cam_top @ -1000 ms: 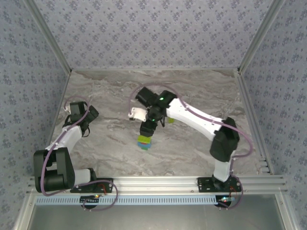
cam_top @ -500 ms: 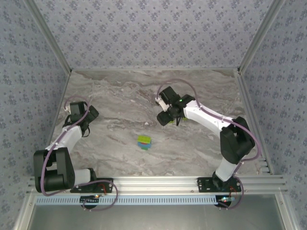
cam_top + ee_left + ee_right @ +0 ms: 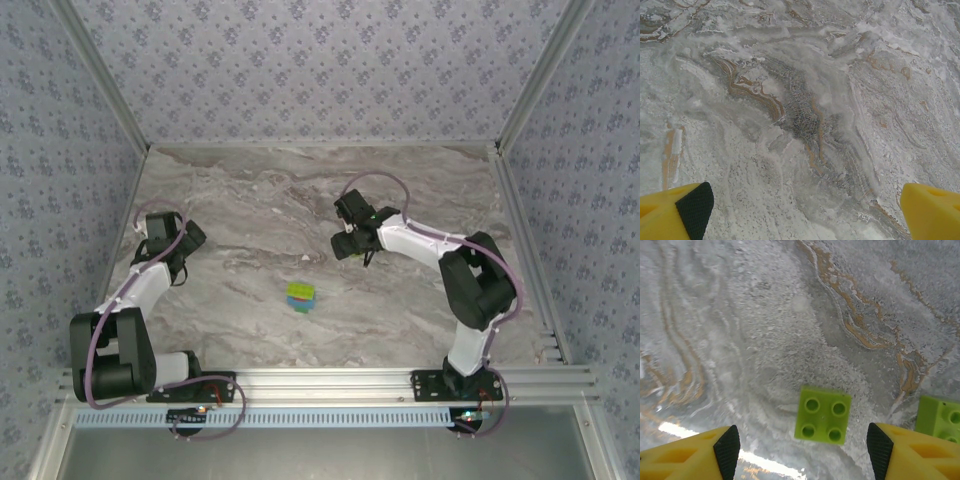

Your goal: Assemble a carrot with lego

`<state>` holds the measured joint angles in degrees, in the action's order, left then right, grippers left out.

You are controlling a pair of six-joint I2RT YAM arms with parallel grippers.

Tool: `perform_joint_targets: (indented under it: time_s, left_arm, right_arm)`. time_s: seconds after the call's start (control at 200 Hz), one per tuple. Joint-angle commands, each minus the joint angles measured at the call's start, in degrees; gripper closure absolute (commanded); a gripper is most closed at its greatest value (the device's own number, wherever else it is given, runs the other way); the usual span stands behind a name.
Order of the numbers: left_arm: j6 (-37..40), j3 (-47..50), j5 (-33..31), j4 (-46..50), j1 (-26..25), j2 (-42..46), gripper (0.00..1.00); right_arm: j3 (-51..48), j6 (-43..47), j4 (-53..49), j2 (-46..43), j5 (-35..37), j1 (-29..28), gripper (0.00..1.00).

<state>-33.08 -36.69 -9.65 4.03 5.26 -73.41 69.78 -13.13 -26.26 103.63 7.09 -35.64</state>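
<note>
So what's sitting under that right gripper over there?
A lime-green four-stud brick lies flat on the marbled table, below the open right gripper and not held. A second lime-green brick sits beside it, its near edge hidden behind one finger.

No legible text, label, brand, number or sign appears on anything.

Probably a robotics lab test cell: a marble-look tabletop point(image 3: 250, 190) lies under the right claw point(image 3: 351, 248), wallpaper panels point(image 3: 320, 70) box it in beyond the claw, and two robot arms point(image 3: 140, 288) bolt to an aluminium rail point(image 3: 330, 378) in front of it.
</note>
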Motion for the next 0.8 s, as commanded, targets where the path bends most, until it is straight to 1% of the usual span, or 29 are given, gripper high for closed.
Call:
perform_joint_targets:
  time_s: [0.0,0.055,0.085,0.215,0.49,0.715,0.795]
  left_arm:
    - [0.0,-1.4,0.4,-0.7,0.4,0.1,0.03]
    - [-0.1,-1.5,0.4,-0.7,0.4,0.1,0.03]
    - [0.0,-1.5,0.4,-0.7,0.4,0.0,0.03]
    - [-0.1,-1.5,0.4,-0.7,0.4,0.0,0.03]
    - [0.1,-1.5,0.5,-0.7,0.4,0.0,0.02]
    - [0.0,-1.5,0.6,-0.7,0.4,0.1,0.02]
    - [0.0,-1.5,0.7,-0.7,0.3,0.1,0.03]
  right_arm:
    - [-0.9,-3.3,2.1,2.1,0.4,1.3,0.29]
    - [-1.0,-3.9,3.2,2.6,0.1,1.7,0.29]
    - [-3.1,-4.2,3.9,2.7,0.1,1.8,0.30]
    - [-5.3,-5.2,6.6,3.1,-0.4,2.1,0.31]
    - [-8.4,-5.7,11.9,4.0,-1.1,2.2,0.37]
    - [-9.0,-4.1,13.5,3.9,-1.0,1.9,0.52]
    - [-9.0,-2.5,13.5,3.7,-1.4,1.9,0.62]
